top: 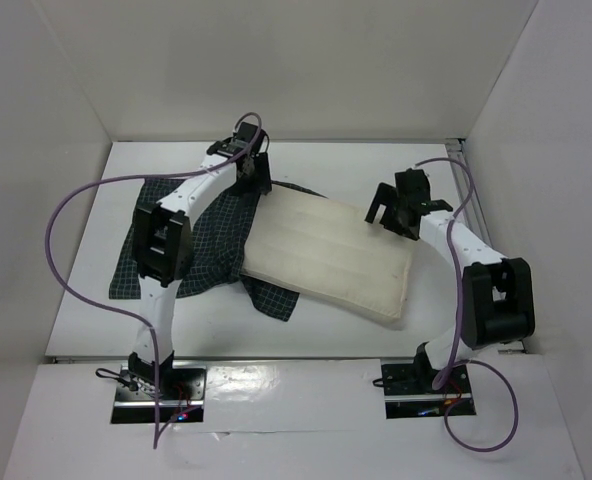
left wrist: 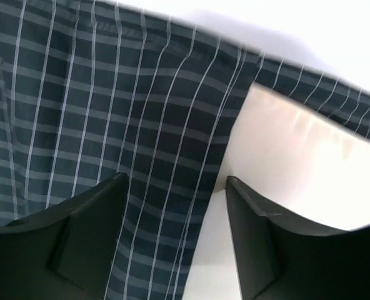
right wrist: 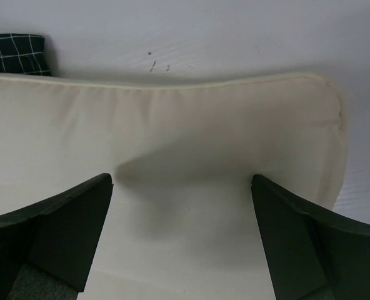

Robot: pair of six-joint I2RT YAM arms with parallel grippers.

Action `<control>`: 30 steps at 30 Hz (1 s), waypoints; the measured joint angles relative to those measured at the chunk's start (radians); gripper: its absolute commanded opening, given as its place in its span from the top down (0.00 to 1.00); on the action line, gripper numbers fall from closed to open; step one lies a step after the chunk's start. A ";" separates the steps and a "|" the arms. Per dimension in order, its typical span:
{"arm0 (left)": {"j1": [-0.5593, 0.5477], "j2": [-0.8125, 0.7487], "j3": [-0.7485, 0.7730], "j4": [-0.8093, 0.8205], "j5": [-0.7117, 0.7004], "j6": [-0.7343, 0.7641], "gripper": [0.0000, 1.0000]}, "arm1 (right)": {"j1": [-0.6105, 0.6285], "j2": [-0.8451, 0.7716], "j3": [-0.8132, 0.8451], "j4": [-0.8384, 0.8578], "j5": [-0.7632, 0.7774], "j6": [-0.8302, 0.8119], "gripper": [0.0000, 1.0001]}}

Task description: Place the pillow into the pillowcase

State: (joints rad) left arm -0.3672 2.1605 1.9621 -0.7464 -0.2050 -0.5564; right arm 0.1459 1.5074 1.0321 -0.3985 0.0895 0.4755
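Note:
The cream pillow [top: 331, 255] lies slantwise in the middle of the table, its left end resting on the dark checked pillowcase [top: 216, 245], which is spread out crumpled to the left. My left gripper [top: 251, 178] hovers at the far edge where the two meet. In the left wrist view it [left wrist: 175, 181] is open, with the pillowcase's [left wrist: 110, 106] hemmed edge and the pillow [left wrist: 297, 156] below the gap. My right gripper [top: 396, 208] is over the pillow's far right corner. It [right wrist: 182, 181] stands wide open just above the pillow [right wrist: 172, 119], holding nothing.
White walls close in the table [top: 86, 300] on the left, back and right. Purple cables loop from both arms, one [top: 61, 230] far out to the left. A corner of the pillowcase [right wrist: 13, 53] shows beyond the pillow in the right wrist view.

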 measured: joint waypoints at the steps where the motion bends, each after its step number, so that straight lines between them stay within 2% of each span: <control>1: -0.001 0.019 0.023 0.003 -0.002 0.000 0.28 | 0.000 0.004 -0.003 0.002 0.000 0.001 0.00; 7: -0.011 0.099 0.115 -0.005 -0.013 0.000 0.47 | -0.014 0.006 -0.015 0.016 0.011 0.008 0.00; 8: -0.013 0.109 0.128 -0.006 -0.014 0.000 0.57 | -0.021 0.004 -0.023 0.022 0.011 0.010 0.00; 10: -0.016 0.120 0.145 -0.005 -0.015 0.001 0.69 | -0.032 0.001 -0.040 0.027 0.019 0.019 0.00; 11: -0.020 0.122 0.148 -0.005 -0.014 0.002 0.82 | -0.036 -0.002 -0.051 0.031 0.022 0.025 0.00; 12: -0.021 0.123 0.150 -0.002 -0.015 -0.001 0.88 | -0.039 -0.008 -0.061 0.038 0.025 0.031 0.00; 16: -0.025 0.123 0.151 0.000 -0.014 0.010 0.99 | -0.055 -0.071 -0.127 0.058 0.031 0.041 0.00; 21: -0.029 0.122 0.151 0.000 0.000 0.038 1.00 | -0.117 -0.129 -0.202 0.075 -0.022 0.055 0.00; 23: -0.030 0.122 0.151 0.000 0.018 0.055 1.00 | -0.134 -0.103 -0.209 0.104 -0.078 0.053 0.21; 24: -0.030 0.122 0.151 0.002 0.027 0.060 1.00 | -0.137 -0.084 -0.209 0.122 -0.112 0.046 0.37; 25: -0.031 0.122 0.151 0.002 0.037 0.063 1.00 | -0.139 -0.061 -0.210 0.146 -0.156 0.043 0.66; 26: -0.032 0.122 0.151 0.003 0.047 0.069 1.00 | -0.140 -0.041 -0.214 0.176 -0.200 0.039 0.80; 28: -0.038 0.122 0.153 0.005 0.069 0.087 1.00 | -0.138 -0.023 -0.225 0.231 -0.283 0.051 0.97; 30: -0.047 0.122 0.160 0.004 0.096 0.108 1.00 | -0.129 -0.035 -0.240 0.266 -0.312 0.052 1.00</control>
State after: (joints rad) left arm -0.4137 2.2829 2.1220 -0.7425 -0.1093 -0.4480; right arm 0.0166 1.4719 0.7921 -0.1329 -0.2222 0.5274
